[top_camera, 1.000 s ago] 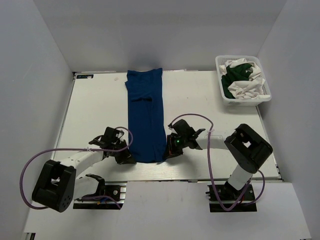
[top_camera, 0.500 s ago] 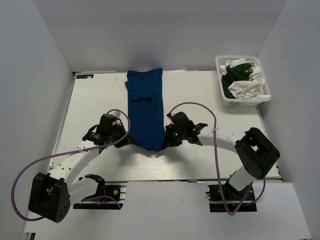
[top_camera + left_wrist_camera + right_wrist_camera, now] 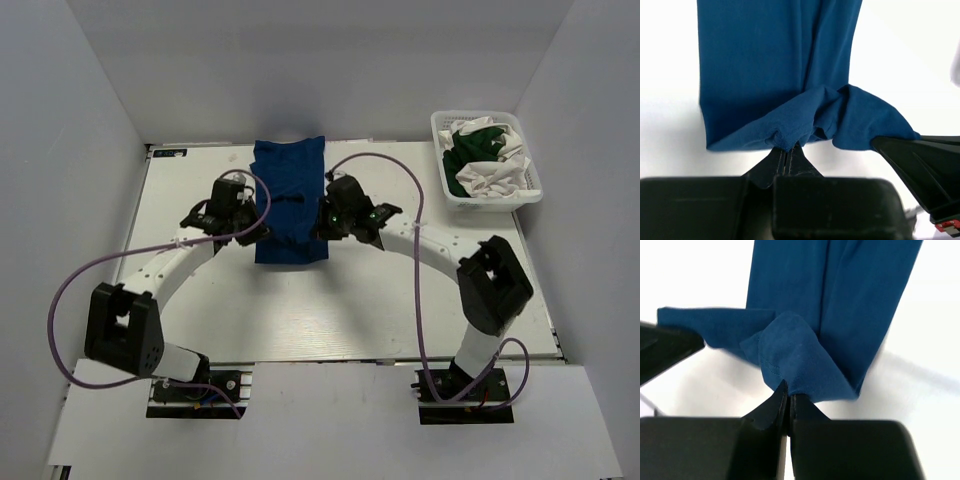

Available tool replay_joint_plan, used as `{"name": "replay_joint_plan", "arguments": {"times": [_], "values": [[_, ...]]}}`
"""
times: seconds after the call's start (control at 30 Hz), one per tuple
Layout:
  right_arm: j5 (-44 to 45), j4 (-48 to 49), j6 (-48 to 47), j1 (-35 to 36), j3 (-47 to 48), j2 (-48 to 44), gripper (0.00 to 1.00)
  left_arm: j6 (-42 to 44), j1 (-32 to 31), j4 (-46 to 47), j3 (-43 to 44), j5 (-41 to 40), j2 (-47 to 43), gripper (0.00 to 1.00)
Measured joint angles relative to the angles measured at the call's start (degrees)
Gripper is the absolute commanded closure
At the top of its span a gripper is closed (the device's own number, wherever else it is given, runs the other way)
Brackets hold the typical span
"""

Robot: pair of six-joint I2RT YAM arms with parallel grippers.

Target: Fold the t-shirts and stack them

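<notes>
Right gripper (image 3: 787, 400) sits bottom centre, jaws pressed together on a hemmed corner of the blue shirt (image 3: 840, 300). The pinched corner bunches just above the fingertips. The cloth runs up to the top edge in a long folded band. A black wedge (image 3: 665, 350) pokes in mid-left, touching a blue flap. White table (image 3: 695, 280) all round.

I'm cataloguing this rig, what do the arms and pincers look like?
The left arm and right arm have white tubular links and chunky black joint housings. A purple cable loops along each. The left pincer and right pincer are matte black, tapering to thin tips.
</notes>
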Motion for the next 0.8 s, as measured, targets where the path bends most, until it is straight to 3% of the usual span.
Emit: {"name": "replay_joint_plan", "arguments": {"times": [0.4,0.7,0.73,0.77,0.8], "values": [[1.5,-0.3,-2.4,-5.9,17.3,15.8,1.0,0.6,0.9,1.0,13.7,-7.6,15.1,1.0],[-2.9,2.3,-3.1,-9.6,25.0,25.4,0.99,1.0,3.4,5.4,20.2,-7.2,27.3,1.0],[-3.5,2.8,-3.3,-9.9,25.2,26.1,0.96,1.1,3.7,5.6,21.1,-6.9,28.7,1.0],[-4.4,3.0,-3.5,-10.3,25.6,26.9,0.79,1.1,4.0,5.9,22.0,-6.7,30.1,1.0],[-5.2,3.1,-3.7,-10.6,26.7,28.1,0.67,1.1,4.3,6.1,22.9,-6.6,31.3,0.9]]}}
